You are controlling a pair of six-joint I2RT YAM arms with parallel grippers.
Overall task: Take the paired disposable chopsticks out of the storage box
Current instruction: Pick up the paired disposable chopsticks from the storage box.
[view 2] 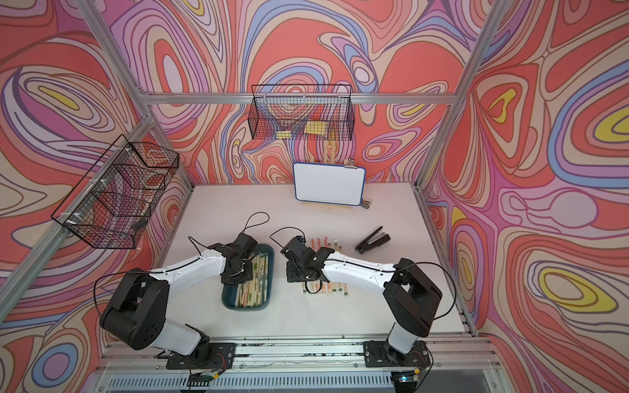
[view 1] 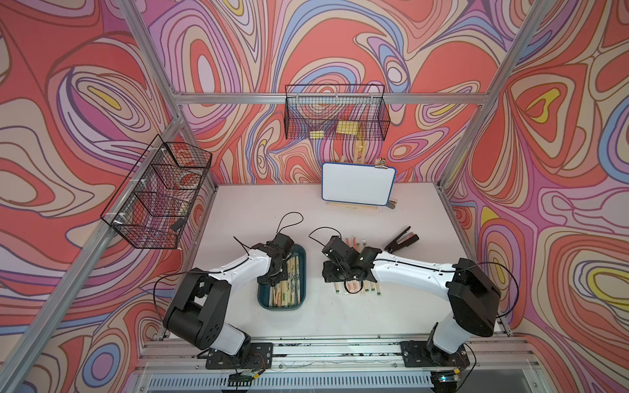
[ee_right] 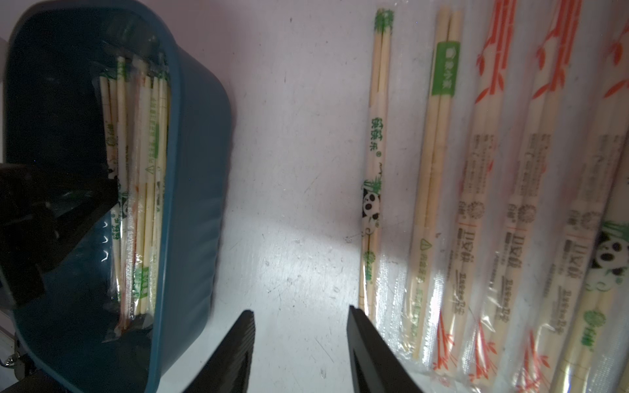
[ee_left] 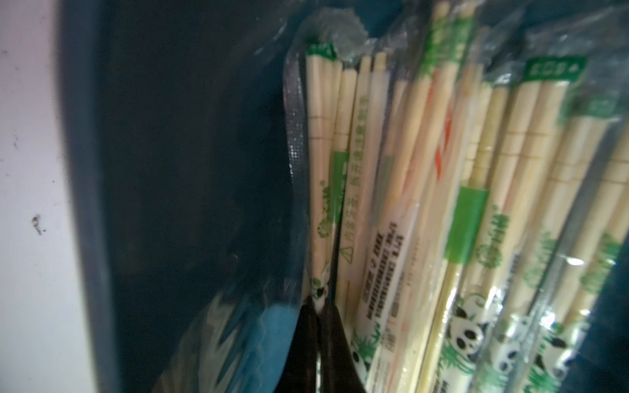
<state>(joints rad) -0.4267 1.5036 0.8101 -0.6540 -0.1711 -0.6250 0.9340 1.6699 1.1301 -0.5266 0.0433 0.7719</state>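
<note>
The storage box (view 1: 279, 307) (view 2: 245, 308) is a shallow teal tray holding several paired disposable chopsticks (view 1: 286, 292) (ee_left: 442, 204) in clear sleeves. My left gripper (ee_left: 318, 308) reaches down into the box and is shut on the outermost sleeved pair (ee_left: 316, 204), near its panda-printed middle, beside a bare strip of the box floor (ee_left: 187, 170). My right gripper (ee_right: 301, 311) hangs open and holds nothing. It is over bare table, between the box wall (ee_right: 194, 170) and a row of several chopstick pairs (ee_right: 476, 187) (view 1: 369, 289) lying side by side on the table.
A black stapler-like tool (view 1: 401, 240) lies on the table to the right of the row. A small whiteboard (view 1: 357, 183) stands at the back. Wire baskets hang on the back rail (view 1: 335, 115) and the left rail (view 1: 156, 194).
</note>
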